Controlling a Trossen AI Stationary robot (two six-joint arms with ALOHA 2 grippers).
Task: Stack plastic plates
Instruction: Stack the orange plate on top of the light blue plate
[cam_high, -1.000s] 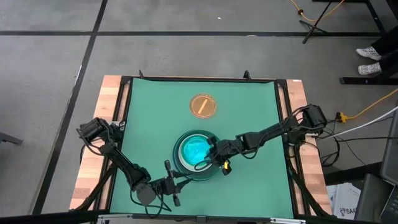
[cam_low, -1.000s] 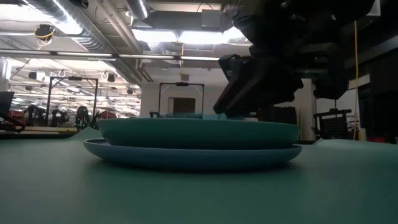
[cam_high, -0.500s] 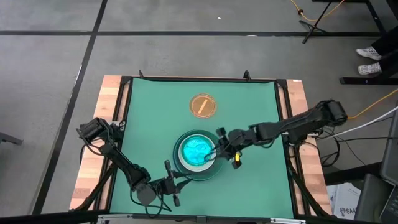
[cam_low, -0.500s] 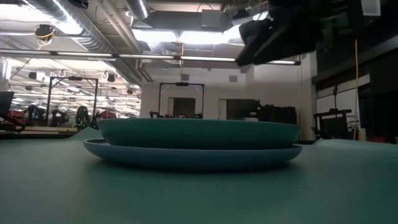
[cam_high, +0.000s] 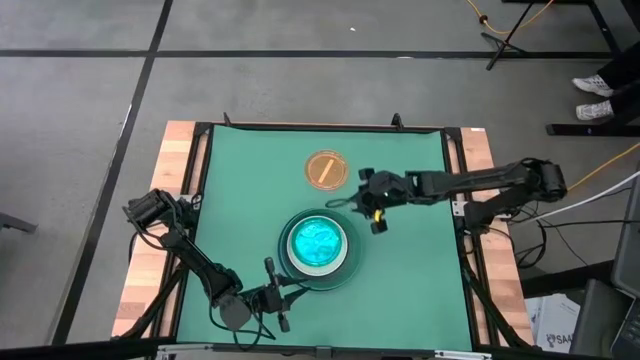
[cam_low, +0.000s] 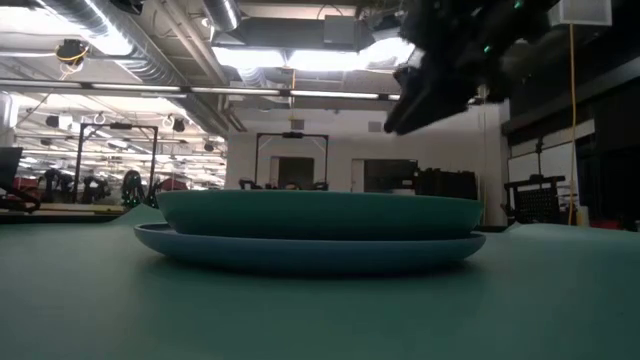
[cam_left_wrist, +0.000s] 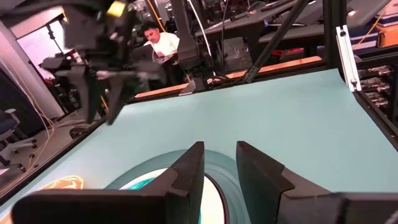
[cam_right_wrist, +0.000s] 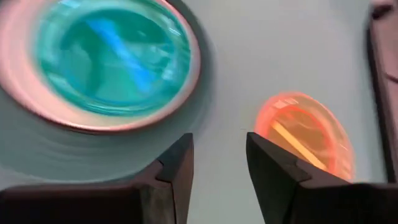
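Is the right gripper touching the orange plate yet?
Apart. The high view shows bare green mat between the right gripper and the orange plate; its fingers are open and empty.

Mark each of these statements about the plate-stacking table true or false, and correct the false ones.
1. The orange plate lies on top of the stack. False: it lies apart on the mat, farther up the table.
2. The right gripper holds nothing. True; its jaws are open.
3. The left gripper is over the orange plate. False: it waits near the table's front edge, beside the stack.
4. A translucent cyan plate tops the stack. True.
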